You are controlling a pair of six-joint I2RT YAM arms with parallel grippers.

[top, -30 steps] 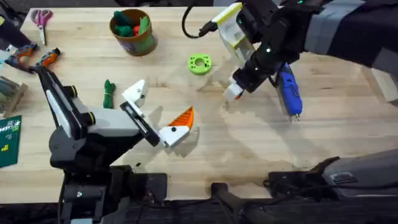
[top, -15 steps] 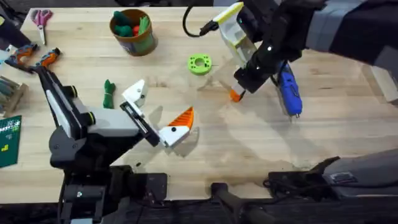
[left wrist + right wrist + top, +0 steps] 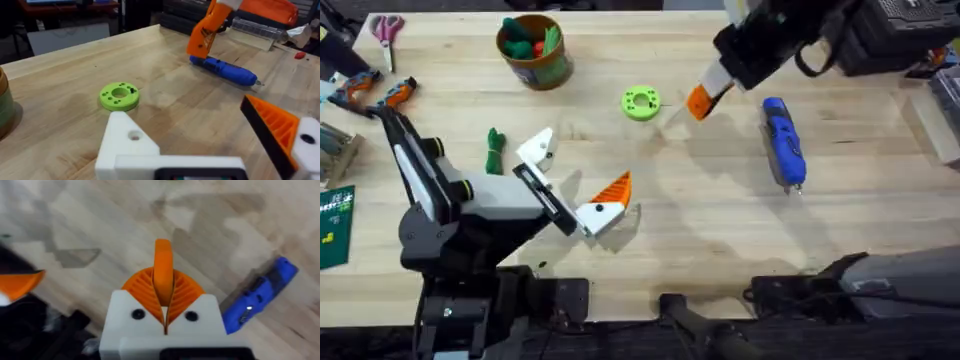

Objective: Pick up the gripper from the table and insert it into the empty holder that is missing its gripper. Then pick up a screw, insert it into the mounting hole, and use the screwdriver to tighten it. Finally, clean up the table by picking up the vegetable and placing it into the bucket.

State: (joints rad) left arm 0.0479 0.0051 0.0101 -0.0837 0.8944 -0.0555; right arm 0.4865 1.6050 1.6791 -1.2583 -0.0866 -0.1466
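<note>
I am resting my left gripper [image 3: 570, 190] low on the table with its jaws apart: one finger is the bare white holder [image 3: 536, 150], the other already carries an orange tip [image 3: 612, 187]. I judge I'm keeping it spread and steady so the holder is offered up for fitting. The vegetable [image 3: 496, 151] is lying just beyond the holder. My right gripper [image 3: 703, 97] is hanging raised above the wood, forearm reaching in from the far right, pads clamped on the gripper [image 3: 163, 275]. The screwdriver [image 3: 782, 140] is lying beside it.
</note>
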